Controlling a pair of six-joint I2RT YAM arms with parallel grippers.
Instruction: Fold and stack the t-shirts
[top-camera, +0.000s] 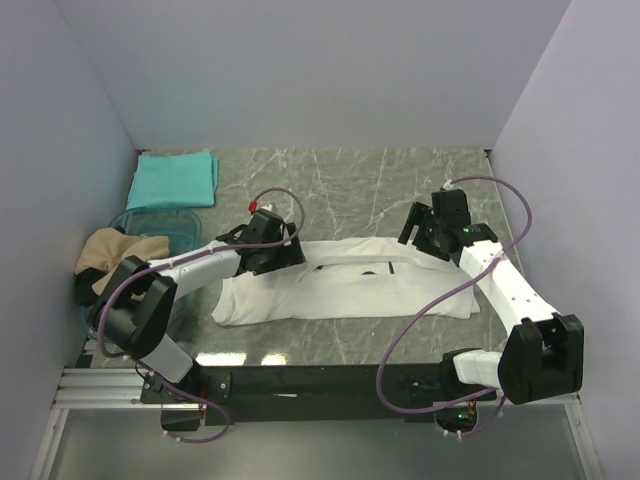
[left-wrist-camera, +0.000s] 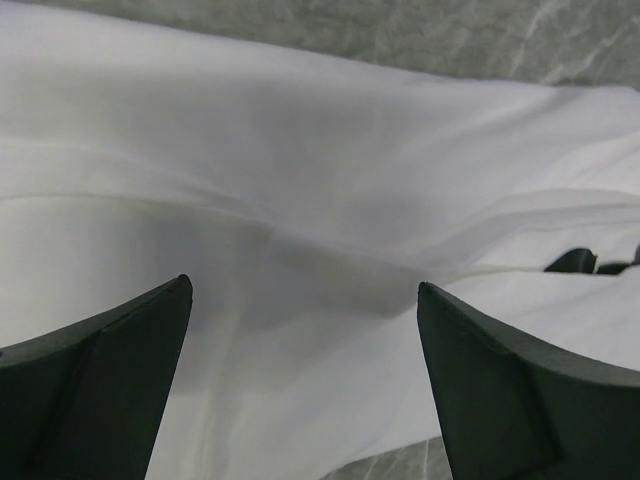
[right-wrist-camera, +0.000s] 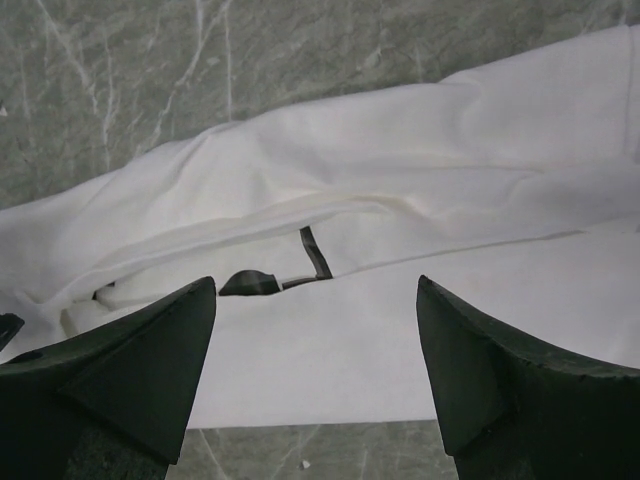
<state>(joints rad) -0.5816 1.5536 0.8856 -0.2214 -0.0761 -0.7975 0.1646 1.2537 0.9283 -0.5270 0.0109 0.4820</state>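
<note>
1. The white tee (top-camera: 345, 290) lay mid-table as a long band, its sides turned in and black marks peeking from the gap between the flaps. I judged it part-folded, with the crosswise folds left to do.
2. The left gripper (left-wrist-camera: 305, 330) hung just over the band's left end, jaws spread wide and pinching nothing.
3. The right gripper (right-wrist-camera: 315, 330) hung over the right end, near the band's far edge, jaws also spread and empty.
4. The teal tee (top-camera: 173, 180) sat folded flat in the far left corner of the table (top-camera: 400, 190). It looked finished and a likely base for the stack.
5. The tan tee (top-camera: 110, 250) was bunched in the bin (top-camera: 170, 225) at the left, unfolded.
6. My reckoning: one done, one roughly halfway, one untouched. Nothing lay on the teal one yet.
</note>
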